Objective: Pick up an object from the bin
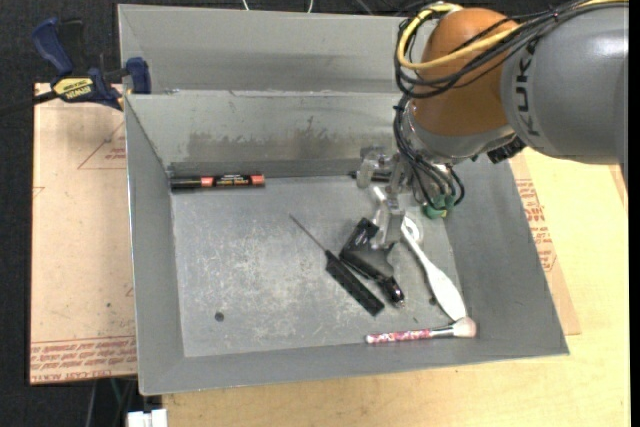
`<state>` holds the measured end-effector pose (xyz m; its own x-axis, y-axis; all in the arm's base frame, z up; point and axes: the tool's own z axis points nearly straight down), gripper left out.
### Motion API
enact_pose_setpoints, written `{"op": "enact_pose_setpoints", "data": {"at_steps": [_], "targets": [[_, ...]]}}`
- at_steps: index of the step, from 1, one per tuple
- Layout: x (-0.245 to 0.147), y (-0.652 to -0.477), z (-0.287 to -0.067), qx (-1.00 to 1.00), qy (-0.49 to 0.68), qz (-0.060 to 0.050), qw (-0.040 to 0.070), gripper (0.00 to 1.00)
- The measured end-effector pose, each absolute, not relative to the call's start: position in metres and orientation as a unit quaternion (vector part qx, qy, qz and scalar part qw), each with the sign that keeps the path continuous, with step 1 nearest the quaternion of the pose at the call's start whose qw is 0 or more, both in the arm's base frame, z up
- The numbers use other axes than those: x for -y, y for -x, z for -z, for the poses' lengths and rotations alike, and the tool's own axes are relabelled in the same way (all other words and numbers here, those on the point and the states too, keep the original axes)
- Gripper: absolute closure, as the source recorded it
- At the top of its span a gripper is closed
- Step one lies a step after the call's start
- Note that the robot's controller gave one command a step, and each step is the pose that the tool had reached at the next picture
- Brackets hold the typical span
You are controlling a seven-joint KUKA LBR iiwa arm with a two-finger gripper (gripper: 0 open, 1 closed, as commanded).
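My gripper hangs low in the right middle of the bin, right over the upper end of a black comb-like tool that lies slanted on the floor. A second black piece lies against the comb, just under the gripper. A white plastic spoon lies slanted immediately to the right of the gripper, apart from it.
A pink-handled make-up brush lies along the front wall at the right. A black marker with orange bands rests against the back wall at the left. A thin dark stick lies left of the comb. The arm's orange cover and cables hang above the back right.
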<state>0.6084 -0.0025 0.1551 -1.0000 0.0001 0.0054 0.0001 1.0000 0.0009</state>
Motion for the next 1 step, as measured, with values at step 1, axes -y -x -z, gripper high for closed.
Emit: {"op": "enact_pose_setpoints", "data": {"at_steps": [1], "targets": [[0.0026, -0.6103, -0.1592, 1.000, 0.000, 0.000, -0.001, 0.00]]}}
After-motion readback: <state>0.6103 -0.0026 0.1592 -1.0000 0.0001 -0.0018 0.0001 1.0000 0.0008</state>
